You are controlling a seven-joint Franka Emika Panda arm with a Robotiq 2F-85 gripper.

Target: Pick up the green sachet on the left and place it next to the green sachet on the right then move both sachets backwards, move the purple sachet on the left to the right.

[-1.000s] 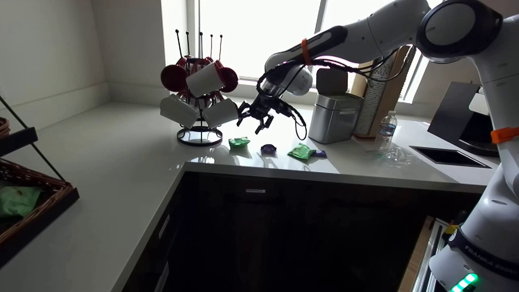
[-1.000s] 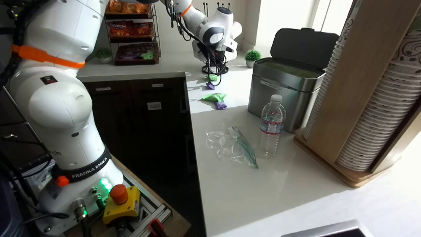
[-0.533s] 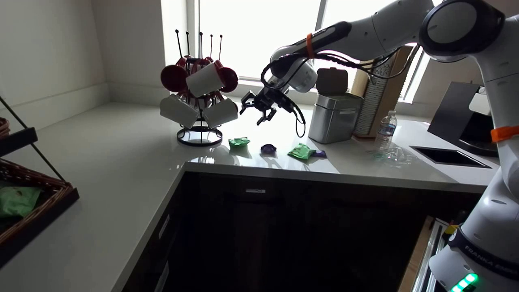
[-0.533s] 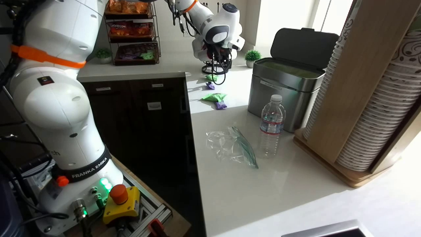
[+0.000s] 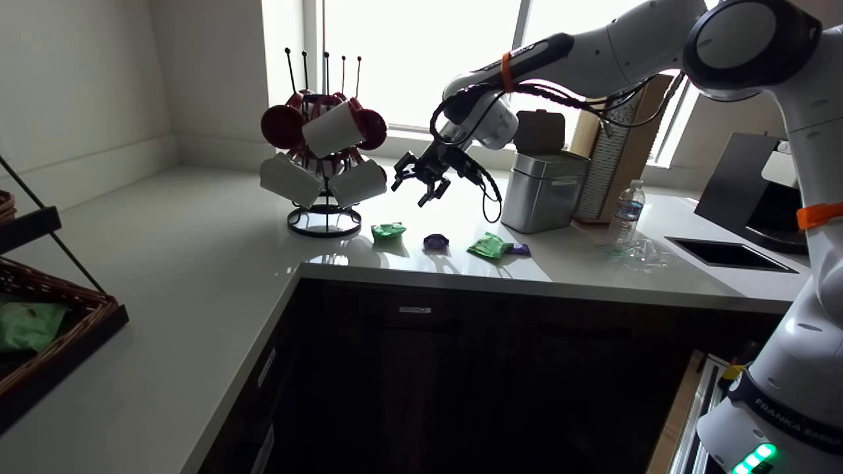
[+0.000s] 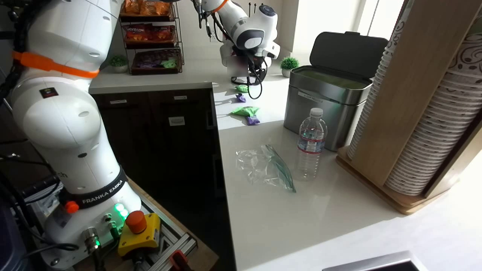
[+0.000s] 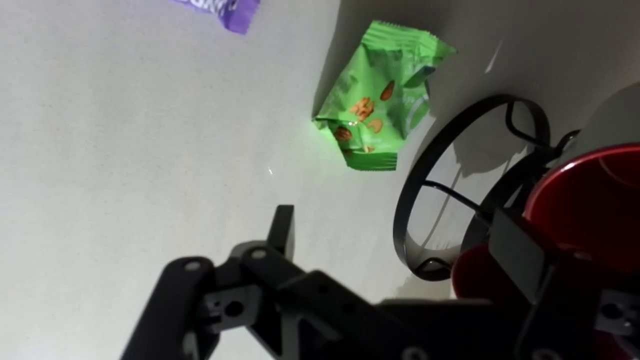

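Note:
A green sachet (image 5: 388, 231) lies on the counter beside the mug rack; it also shows in an exterior view (image 6: 242, 89) and, with nut pictures, in the wrist view (image 7: 380, 100). The other green sachet (image 5: 490, 245) lies further right, also in an exterior view (image 6: 245, 111). The purple sachet (image 5: 436, 242) lies between them, also in an exterior view (image 6: 240, 98); its end shows in the wrist view (image 7: 241, 14). My gripper (image 5: 409, 195) is open and empty above the counter, near the rack; its fingers are wide apart in the wrist view (image 7: 400, 240).
A second purple packet (image 5: 520, 249) touches the right green sachet. The mug rack (image 5: 325, 220) with mugs (image 5: 359, 183) stands left of the gripper. A metal bin (image 5: 545, 191), a bottle (image 5: 627, 210) and a clear bag (image 6: 267, 167) stand or lie further right. The counter's front edge (image 5: 461, 280) is near the sachets.
In an exterior view my gripper has moved up and a little right, away from the mugs. It stays open. The sachets have not moved.

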